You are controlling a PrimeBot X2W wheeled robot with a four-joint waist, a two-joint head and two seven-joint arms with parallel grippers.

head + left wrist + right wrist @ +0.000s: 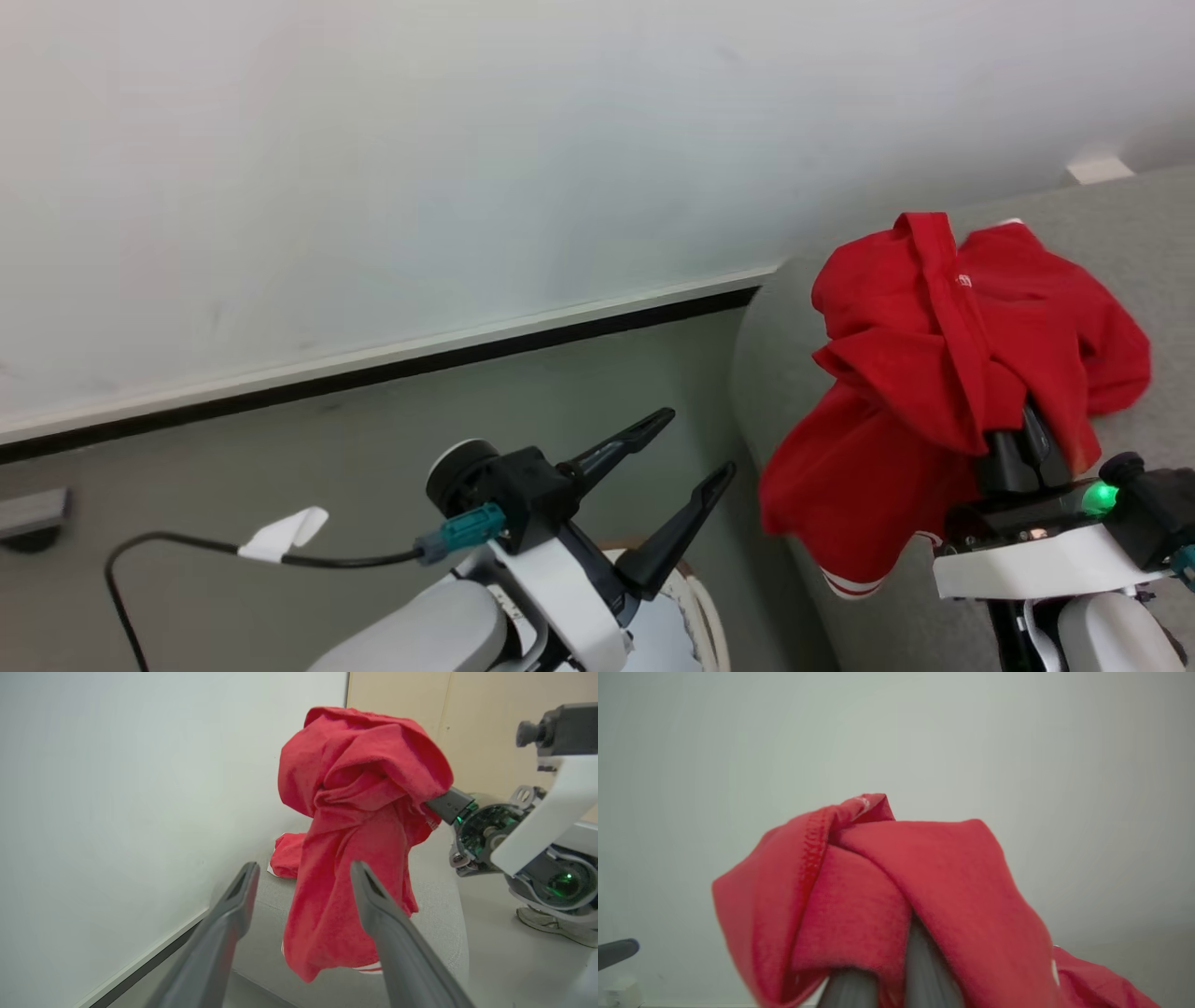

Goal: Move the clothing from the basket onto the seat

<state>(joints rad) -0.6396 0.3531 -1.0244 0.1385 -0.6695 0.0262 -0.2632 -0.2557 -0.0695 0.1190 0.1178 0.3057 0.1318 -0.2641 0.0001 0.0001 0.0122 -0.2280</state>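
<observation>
Item 1, clothing (934,373): a bright red bundle with white-striped trim at its lower hem; I see it draped over and hanging from my right gripper (1019,446), held up over the near edge of the seat (1153,233), its hem dangling down the seat's side; in the left wrist view a further red fold with a white edge lies flat on the seat close to the wall, and I cannot tell whether it is a separate piece.

Item 2, right gripper: jaws pressed together, pinching the clothing; the fabric covers the tips; a green light glows on the wrist.

Item 3, left gripper (697,441): jaws spread wide with nothing between them; it hangs to the left of the seat, apart from the clothing, pointing towards it.

Item 4, seat: grey woven fabric with a rounded corner, set against the wall (467,168).

Item 5, basket (702,611): a sliver of pale curved rim below my left gripper.

Item 6, cable (187,546): black, with a white tag, running to the left wrist.
</observation>
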